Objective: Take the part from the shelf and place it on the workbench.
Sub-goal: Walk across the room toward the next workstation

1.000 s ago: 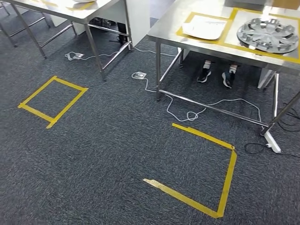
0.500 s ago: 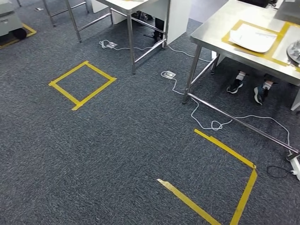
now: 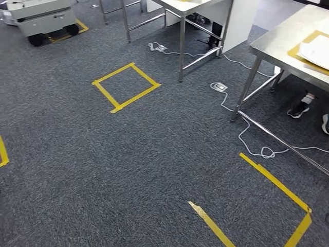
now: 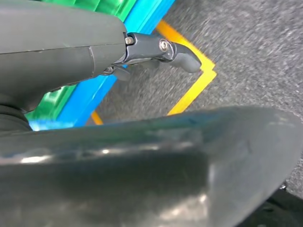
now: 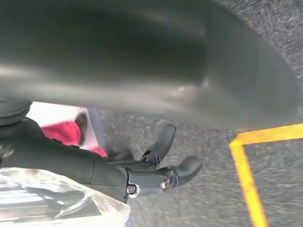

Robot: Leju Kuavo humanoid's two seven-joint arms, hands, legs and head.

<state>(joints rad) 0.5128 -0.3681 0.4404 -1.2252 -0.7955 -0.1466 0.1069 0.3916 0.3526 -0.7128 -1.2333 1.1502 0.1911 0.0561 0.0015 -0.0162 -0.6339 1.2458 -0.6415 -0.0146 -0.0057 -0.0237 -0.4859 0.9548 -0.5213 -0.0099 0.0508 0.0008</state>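
A: The left hand (image 4: 107, 52) hangs over grey carpet, its fingers (image 4: 182, 59) stretched out loosely with nothing between them.

B: And the right hand (image 5: 143, 175)?

A: Much the same. Its fingers (image 5: 189, 168) are spread and a little curved, and they hold nothing.

B: What lies under them?

A: Under the left hand there is a corner of yellow tape (image 4: 194, 87) and beside it some blue and green plastic (image 4: 89, 101). What that plastic belongs to cannot be told. Under the right hand runs another tape corner (image 5: 246, 184), with something red (image 5: 64, 132) near the wrist, too blurred to name.

B: Where is the part?

A: That cannot be told from these views. The steel table (image 3: 279, 49) stands at two o'clock in the head view, with a white sheet (image 3: 318, 51) lying on a yellow-taped patch of its top.

B: And the floor ahead?

A: A closed tape square (image 3: 135, 98) sits at eleven o'clock. An unfinished tape outline (image 3: 275, 180) lies at four o'clock, just in front of the steel table. A white cable (image 3: 248, 139) loops across the carpet under that table from a floor socket (image 3: 219, 87) at one o'clock.

B: Anything else?

A: A second table (image 3: 182, 6) stands at twelve o'clock and a grey wheeled cart (image 3: 40, 18) at ten o'clock. A person's shoe (image 3: 298, 109) shows under the steel table at three o'clock.
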